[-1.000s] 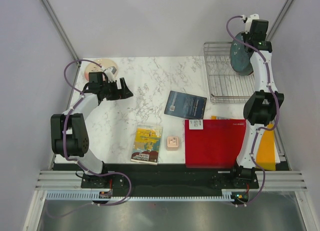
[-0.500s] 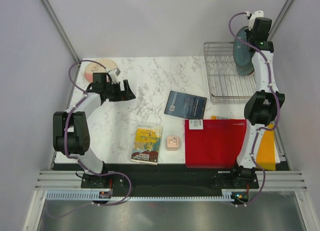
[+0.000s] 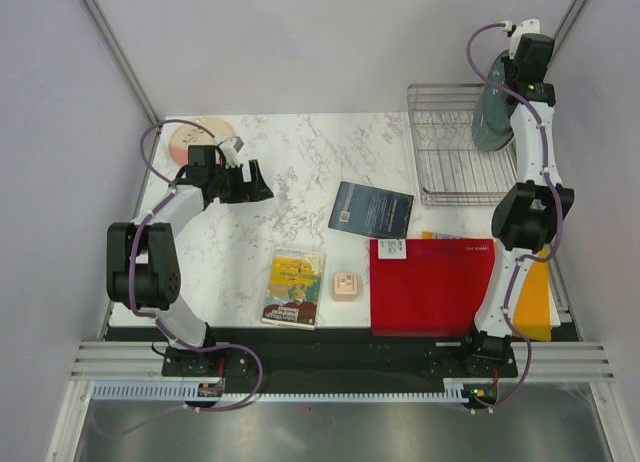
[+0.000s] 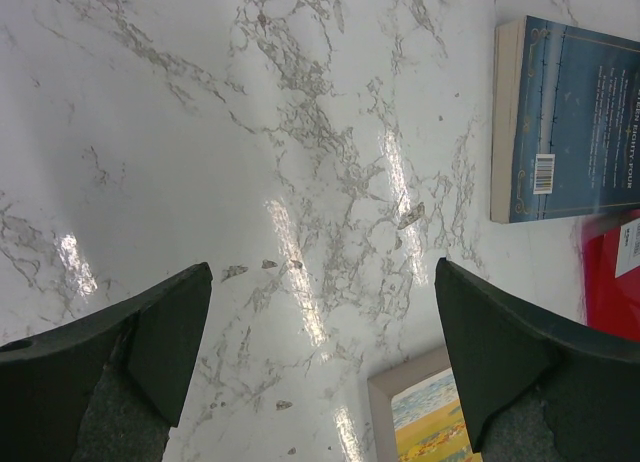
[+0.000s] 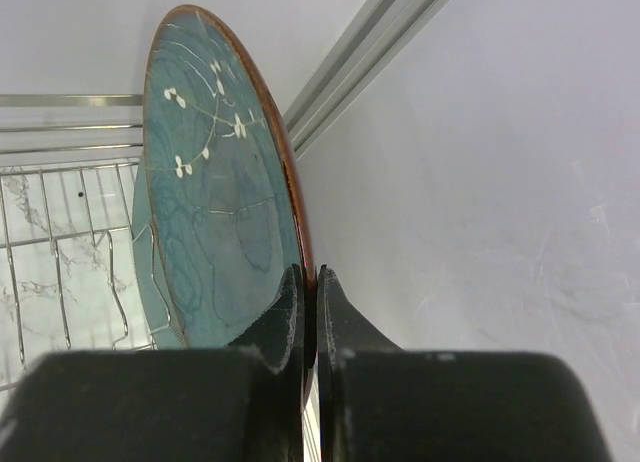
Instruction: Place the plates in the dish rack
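Note:
My right gripper (image 3: 507, 82) (image 5: 310, 278) is shut on the rim of a teal plate with a red-brown edge and white blossoms (image 3: 492, 119) (image 5: 212, 197). It holds the plate upright, nearly edge-on, over the far right end of the silver wire dish rack (image 3: 440, 154) (image 5: 60, 232). Whether the plate touches the rack I cannot tell. A cream-and-pink plate (image 3: 192, 133) lies at the table's far left corner, partly hidden by the left arm. My left gripper (image 3: 254, 183) (image 4: 320, 282) is open and empty over bare marble, to the right of that plate. Another teal plate stands in the rack, partly behind the held one.
A dark blue book (image 3: 371, 209) (image 4: 565, 122) lies mid-table. A yellow book (image 3: 296, 287) (image 4: 430, 427), a small pink object (image 3: 346, 285) and a flat red mat (image 3: 432, 285) lie near the front. A yellow sheet (image 3: 533, 300) pokes out right of the mat.
My right gripper has moved the plate slightly toward the rack's far right. My left gripper moved slightly right, away from the cream-and-pink plate.

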